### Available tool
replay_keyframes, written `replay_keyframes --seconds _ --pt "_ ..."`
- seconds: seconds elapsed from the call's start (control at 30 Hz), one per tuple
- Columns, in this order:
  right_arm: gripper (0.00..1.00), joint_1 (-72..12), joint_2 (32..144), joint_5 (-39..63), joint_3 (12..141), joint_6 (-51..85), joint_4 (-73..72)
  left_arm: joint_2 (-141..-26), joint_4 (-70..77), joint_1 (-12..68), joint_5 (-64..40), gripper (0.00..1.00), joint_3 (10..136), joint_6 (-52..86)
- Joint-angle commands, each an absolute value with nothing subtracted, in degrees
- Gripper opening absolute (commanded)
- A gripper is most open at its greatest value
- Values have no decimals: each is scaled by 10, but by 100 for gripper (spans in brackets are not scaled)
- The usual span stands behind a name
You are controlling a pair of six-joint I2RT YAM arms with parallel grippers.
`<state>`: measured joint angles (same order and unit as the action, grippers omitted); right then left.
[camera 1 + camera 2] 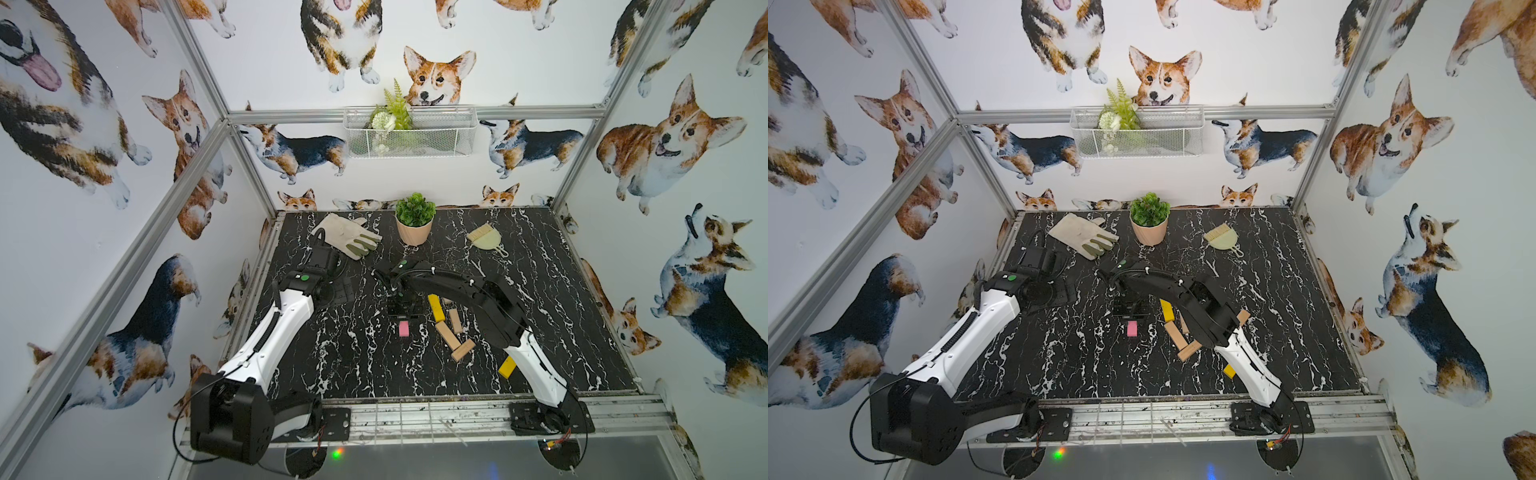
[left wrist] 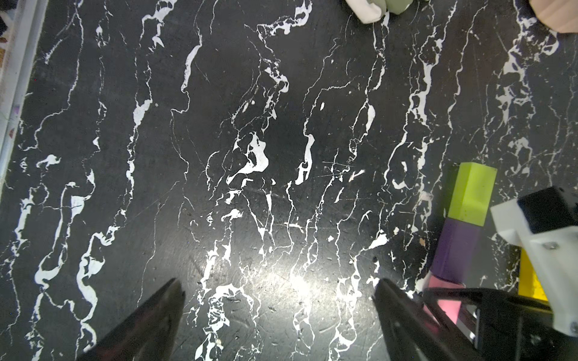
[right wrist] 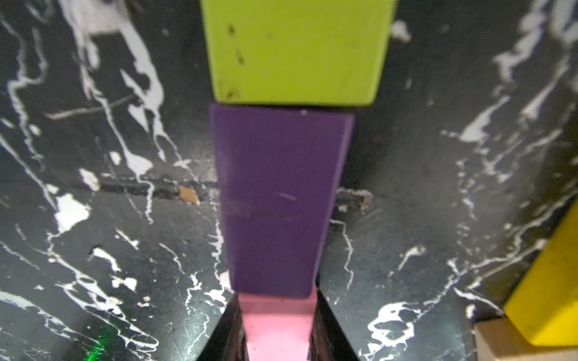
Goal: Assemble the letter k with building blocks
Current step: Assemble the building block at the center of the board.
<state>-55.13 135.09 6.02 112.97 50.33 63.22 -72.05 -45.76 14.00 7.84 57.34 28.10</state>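
Left arm (image 1: pixel 266 332) nearest; right arm (image 1: pixel 478 291) hides tan blocks (image 1: pixel 448 336); glove (image 1: pixel 347 237), plant (image 1: pixel 414 222) behind

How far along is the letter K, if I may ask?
Done: lime green block and purple block lie end to end as the stem. In hand: right gripper holds the pink block against purple's end. Remaining: both diagonals; yellow block and tan blocks lie loose.
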Motion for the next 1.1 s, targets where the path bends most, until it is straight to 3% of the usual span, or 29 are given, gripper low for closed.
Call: replay_keyframes --seconds 0.0,0.23,0.53,0.67,0.83,1.07 --pt "35 -548 1360 26 1128 501 606 -721 -452 139 82 97 576 278" --pt "46 -548 1358 32 1129 504 605 -721 -452 139 81 97 576 278" --pt "48 -550 1315 28 1124 511 599 -720 -449 139 79 97 576 275" --pt "62 -552 1213 -1 1084 508 565 -720 -444 143 70 97 573 272" --pt "62 -514 1075 -52 952 498 510 -716 -445 164 82 97 573 269" --pt "60 -452 1082 -32 898 340 531 -722 -444 164 78 97 575 269"
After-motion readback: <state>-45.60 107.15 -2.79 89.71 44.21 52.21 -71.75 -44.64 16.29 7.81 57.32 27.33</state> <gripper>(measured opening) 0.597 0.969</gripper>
